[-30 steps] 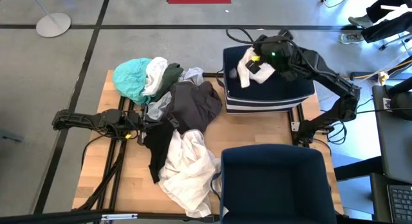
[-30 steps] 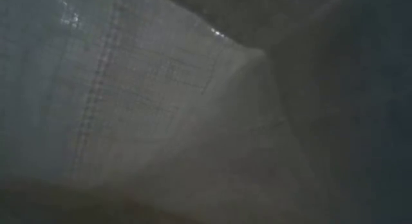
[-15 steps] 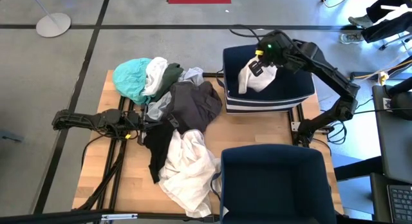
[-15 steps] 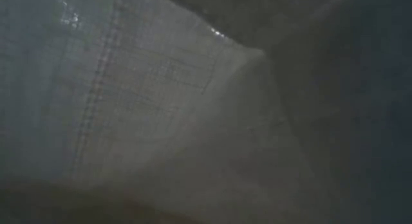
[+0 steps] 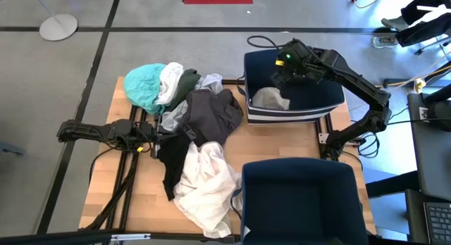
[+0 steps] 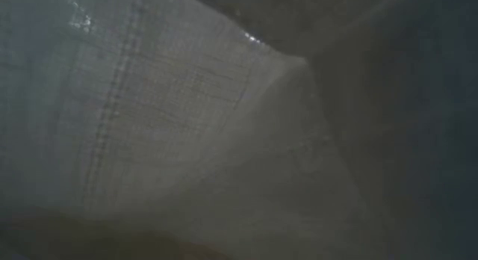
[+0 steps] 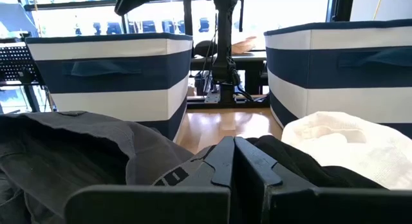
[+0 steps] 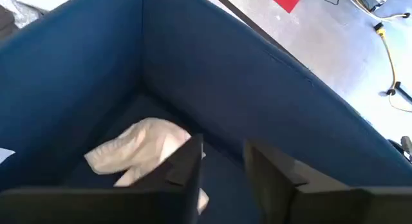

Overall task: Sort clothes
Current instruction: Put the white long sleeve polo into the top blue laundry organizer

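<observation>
Fabric is filling the whole low view, so nothing of the table is being shown there, while the high view is giving the full layout: a pile of clothes (image 5: 190, 143) is lying across the wooden table (image 5: 113, 181), and a white garment (image 5: 271, 98) is lying on the floor of the far bin (image 5: 292, 112), near its left wall. Only in the right wrist view is the right gripper (image 8: 222, 153) being seen clearly: its fingers are parted with nothing between them, and it is being held above that white garment (image 8: 138, 147). In the left wrist view the left gripper (image 7: 233, 163) is being shown pressed shut and empty, low among dark cloth at the left side of the table, facing the two striped bins. Compared with a second ago, the white garment is no longer being held up at the bin's rim; it has been dropped inside.
</observation>
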